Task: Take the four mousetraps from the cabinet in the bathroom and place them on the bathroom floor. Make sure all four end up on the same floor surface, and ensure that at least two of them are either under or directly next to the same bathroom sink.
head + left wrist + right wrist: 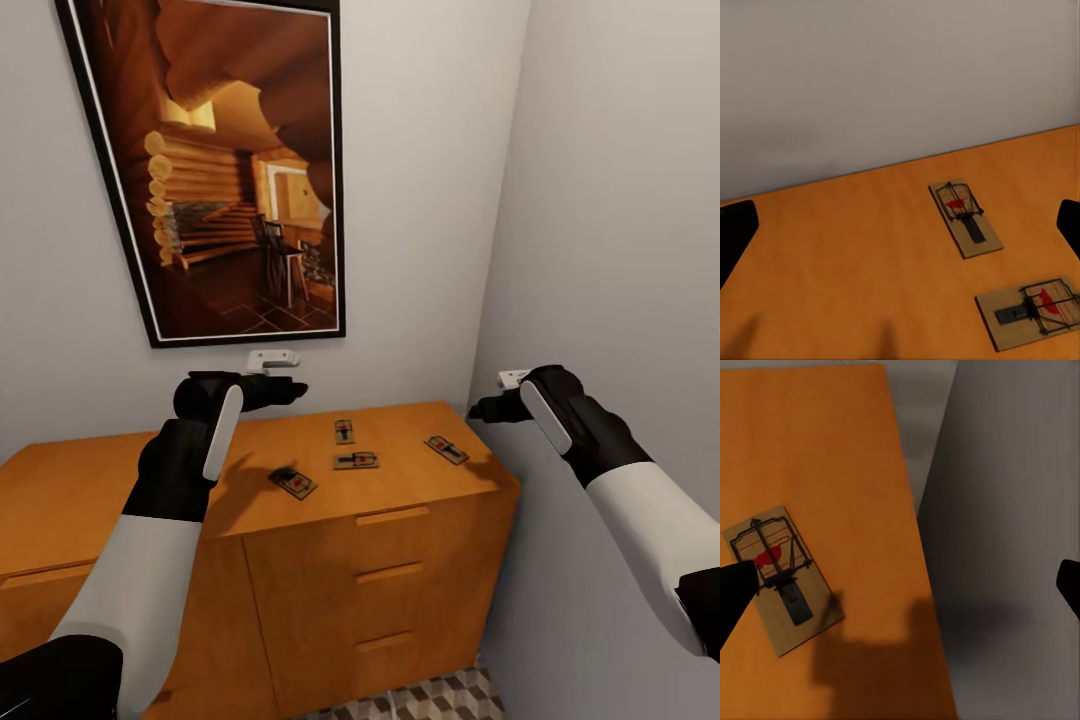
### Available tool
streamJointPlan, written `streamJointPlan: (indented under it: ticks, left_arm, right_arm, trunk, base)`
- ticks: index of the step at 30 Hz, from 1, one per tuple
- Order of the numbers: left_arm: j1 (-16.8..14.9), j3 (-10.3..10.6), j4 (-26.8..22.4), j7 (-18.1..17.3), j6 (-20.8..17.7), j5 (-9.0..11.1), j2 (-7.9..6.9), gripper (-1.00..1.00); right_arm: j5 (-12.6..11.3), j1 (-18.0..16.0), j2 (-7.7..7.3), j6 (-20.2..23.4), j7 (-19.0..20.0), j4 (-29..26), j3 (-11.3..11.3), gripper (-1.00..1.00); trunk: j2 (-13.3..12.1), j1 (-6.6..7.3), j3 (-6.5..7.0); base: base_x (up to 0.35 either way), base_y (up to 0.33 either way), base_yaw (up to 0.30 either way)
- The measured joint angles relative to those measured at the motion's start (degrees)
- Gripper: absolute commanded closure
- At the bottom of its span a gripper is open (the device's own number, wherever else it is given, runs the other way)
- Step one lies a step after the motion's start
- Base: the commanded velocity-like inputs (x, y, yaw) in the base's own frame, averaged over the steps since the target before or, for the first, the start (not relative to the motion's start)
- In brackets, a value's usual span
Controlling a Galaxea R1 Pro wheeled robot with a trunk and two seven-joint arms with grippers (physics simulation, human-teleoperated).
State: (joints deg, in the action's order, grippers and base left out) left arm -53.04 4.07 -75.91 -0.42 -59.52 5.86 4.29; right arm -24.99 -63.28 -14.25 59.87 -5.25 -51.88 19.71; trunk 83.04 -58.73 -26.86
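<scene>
Orange-brown cabinet [400,470] top carries all four mousetraps [356,460], spread near the corner in the head view; left gripper [285,390] and right gripper [485,408] hover above, holding nothing. Risk: flat traps skid off the edge under a shallow pinch.
Left wrist: two traps [965,218] below, fingers wide, touching nothing.
Right wrist: one trap [781,577] near the edge, fingers wide, empty.

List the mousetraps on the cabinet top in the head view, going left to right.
Nearest, angled mousetrap → rear mousetrap by the wall → middle mousetrap lying sideways → mousetrap near the cabinet's right edge.
</scene>
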Motion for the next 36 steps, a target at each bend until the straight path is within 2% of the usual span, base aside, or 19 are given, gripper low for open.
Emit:
streamJointPlan:
  ticks: [36]
  left_arm:
    - [0.0,0.0,0.0,0.0,0.0,0.0,0.0,-1.0]
  right_arm:
    - [0.0,0.0,0.1,0.0,0.1,-0.2,0.0,-1.0]
  trunk:
    - [0.0,0.0,0.0]
  base:
    - [0.001,-0.003,0.0]
